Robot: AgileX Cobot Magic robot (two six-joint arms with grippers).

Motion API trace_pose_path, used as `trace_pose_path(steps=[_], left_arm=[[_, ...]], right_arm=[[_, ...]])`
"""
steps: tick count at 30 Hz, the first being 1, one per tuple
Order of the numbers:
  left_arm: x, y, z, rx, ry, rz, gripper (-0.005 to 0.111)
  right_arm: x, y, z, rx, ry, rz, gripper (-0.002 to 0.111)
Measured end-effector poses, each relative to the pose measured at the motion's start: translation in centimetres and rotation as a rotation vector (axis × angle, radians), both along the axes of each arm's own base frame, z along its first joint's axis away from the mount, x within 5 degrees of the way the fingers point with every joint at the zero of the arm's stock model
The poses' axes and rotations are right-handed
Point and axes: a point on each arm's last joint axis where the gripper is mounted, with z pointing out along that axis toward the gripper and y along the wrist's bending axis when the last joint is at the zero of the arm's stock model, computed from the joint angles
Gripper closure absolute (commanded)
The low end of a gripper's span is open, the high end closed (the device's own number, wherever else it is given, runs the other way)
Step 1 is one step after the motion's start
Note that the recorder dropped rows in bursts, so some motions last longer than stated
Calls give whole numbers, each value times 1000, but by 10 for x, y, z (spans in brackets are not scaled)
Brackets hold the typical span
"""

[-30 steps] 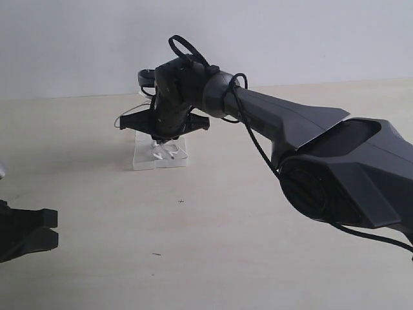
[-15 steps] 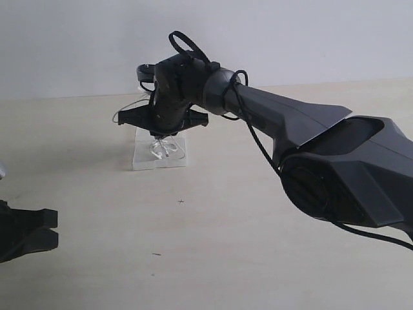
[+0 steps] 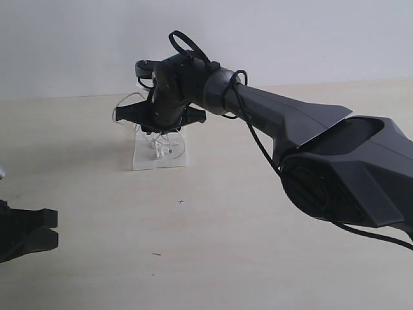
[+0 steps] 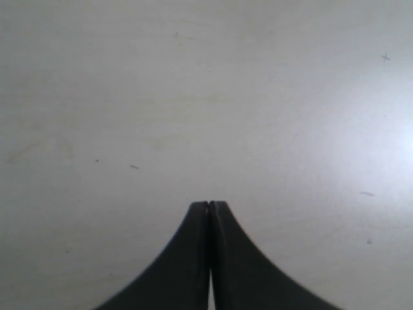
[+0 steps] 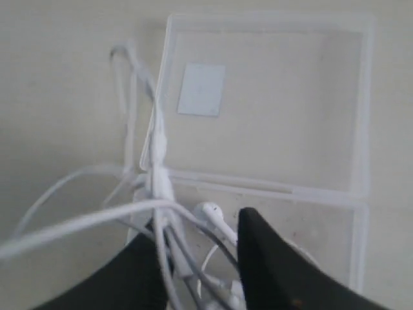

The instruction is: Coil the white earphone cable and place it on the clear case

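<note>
Limp and featherlight, the earphone cable (image 5: 159,184) lies tangled half on the clear case (image 5: 290,123) toward the far edge of the table (image 3: 213,258) (best pinched where strands bunch), some strands between the parted jaws of the right gripper (image 5: 199,224); the left gripper (image 4: 210,205) is closed.

A plain pale wall (image 3: 77,39) fills the upper part of the frame. Below it, a light beige matte bench (image 3: 213,252) spreads under soft, even light, with small dark specks (image 3: 181,201) near the lower centre.
</note>
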Motion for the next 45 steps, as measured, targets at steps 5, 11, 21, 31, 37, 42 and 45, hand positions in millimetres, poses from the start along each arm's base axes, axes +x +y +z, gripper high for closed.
trace_pose_path(steps=[5, 11, 21, 31, 37, 42, 45], left_arm=[[0, 0, 0, 0, 0, 0, 107], [0, 0, 0, 0, 0, 0, 107], [0, 0, 0, -3, 0, -2, 107], [0, -1, 0, -7, 0, -4, 107], [0, -1, 0, -7, 0, -4, 107], [0, -1, 0, -7, 0, -4, 107], [0, -1, 0, -11, -2, -5, 107]], right_arm=[[0, 0, 0, 5, -7, 1, 57], [0, 0, 0, 8, -3, -6, 57], [0, -6, -2, -60, 7, -35, 37], [-1, -6, -2, -10, 51, -112, 39], [-3, -3, -3, 23, 79, -120, 48], [-4, -6, -4, -12, 86, -118, 47], [-4, -10, -5, -71, 82, -109, 41]])
